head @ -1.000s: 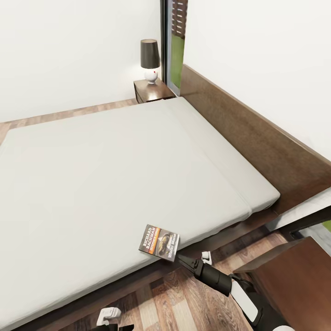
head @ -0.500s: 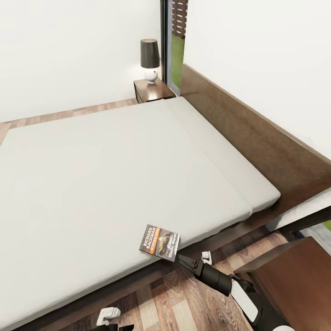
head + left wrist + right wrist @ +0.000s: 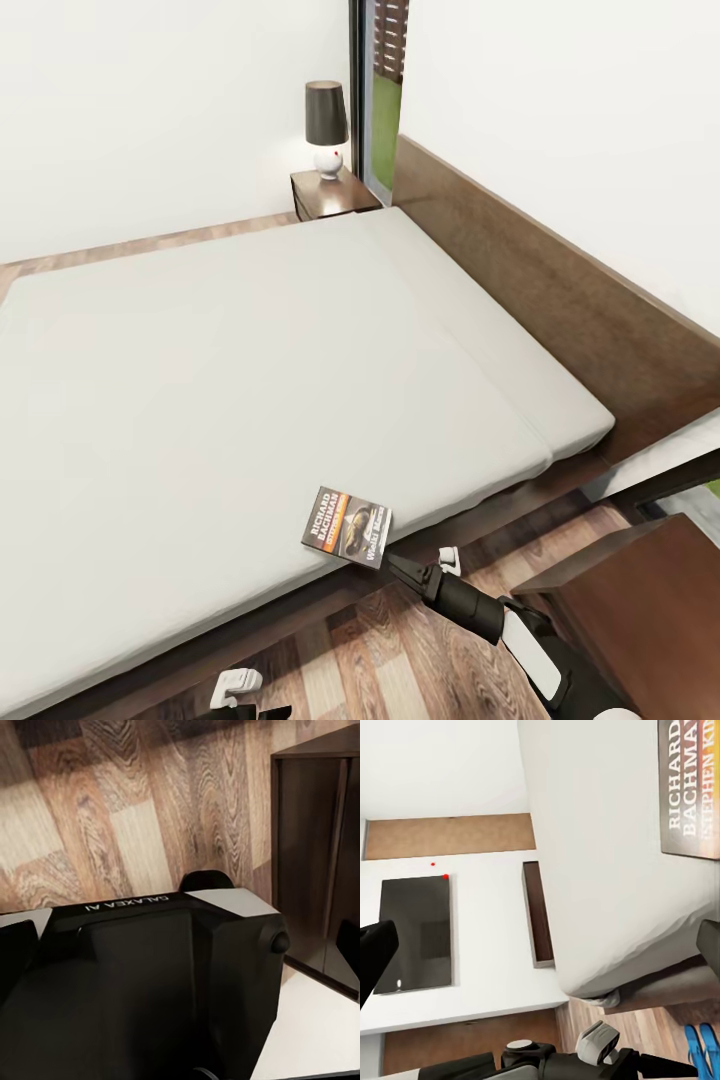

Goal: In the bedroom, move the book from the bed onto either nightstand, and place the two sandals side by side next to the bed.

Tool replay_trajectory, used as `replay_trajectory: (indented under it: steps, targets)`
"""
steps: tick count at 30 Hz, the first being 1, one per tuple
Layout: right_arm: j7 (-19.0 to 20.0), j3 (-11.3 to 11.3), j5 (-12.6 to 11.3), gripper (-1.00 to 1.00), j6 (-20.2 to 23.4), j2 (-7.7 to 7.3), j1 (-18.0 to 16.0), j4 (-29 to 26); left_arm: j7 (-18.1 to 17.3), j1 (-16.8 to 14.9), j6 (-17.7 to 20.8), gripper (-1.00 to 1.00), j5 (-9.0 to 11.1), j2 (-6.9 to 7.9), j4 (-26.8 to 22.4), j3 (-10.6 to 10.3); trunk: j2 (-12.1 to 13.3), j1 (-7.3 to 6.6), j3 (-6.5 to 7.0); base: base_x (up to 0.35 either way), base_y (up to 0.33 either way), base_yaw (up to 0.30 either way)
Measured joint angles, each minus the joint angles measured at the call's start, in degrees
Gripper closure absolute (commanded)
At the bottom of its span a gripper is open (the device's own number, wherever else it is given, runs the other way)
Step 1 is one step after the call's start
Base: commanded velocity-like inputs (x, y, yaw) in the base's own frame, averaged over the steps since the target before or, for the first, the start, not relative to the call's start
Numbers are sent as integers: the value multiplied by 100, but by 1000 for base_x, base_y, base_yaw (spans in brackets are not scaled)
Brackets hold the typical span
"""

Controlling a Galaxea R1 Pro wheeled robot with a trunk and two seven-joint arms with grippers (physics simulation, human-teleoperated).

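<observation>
The book (image 3: 347, 527) lies flat on the bed's pale mattress (image 3: 250, 380), close to its near edge. My right gripper (image 3: 393, 563) hovers just off that edge, its tip a short way from the book's near corner. In the right wrist view the book (image 3: 690, 787) is at the upper right edge, partly cut off. The fingers (image 3: 375, 952) stand wide apart with nothing between them. Two blue sandals (image 3: 701, 1050) lie close together on the floor below the bed's side. One nightstand (image 3: 335, 193) stands beyond the bed. The other nightstand (image 3: 640, 600) is right beside my right arm. My left gripper (image 3: 187, 941) is open over the floor.
A black-shaded lamp (image 3: 326, 130) stands on the far nightstand, beside a tall window (image 3: 378, 90). The dark headboard (image 3: 560, 300) runs along the wall on the right. Wood plank floor (image 3: 400, 660) lies between the bed frame and me.
The whole head picture has shifted slightly, so the camera moved. The right gripper holds almost the same place beside the book, and the book has not moved.
</observation>
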Motion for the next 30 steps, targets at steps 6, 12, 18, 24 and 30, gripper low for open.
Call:
replay_trajectory:
  steps: [6,12,18,24,30]
  targets:
    - [0,0,0,-100,0,0,0,0,-3,0,0,-100,0,0,0,0,-241,132,-108,0,0,0]
    - [0,0,0,-100,0,0,0,0,-3,0,0,-100,0,0,0,0,-481,264,-215,0,0,0]
    - [0,0,0,-100,0,2,0,0,-3,0,2,-100,-5,0,0,-1,-722,396,-323,0,0,0]
    - [0,0,0,-100,0,0,0,0,-14,0,3,-100,-6,0,0,-2,-963,527,-431,0,0,0]
    - [0,0,0,-100,0,0,0,0,-25,0,7,-100,-7,0,0,0,-1204,659,-539,0,0,0]
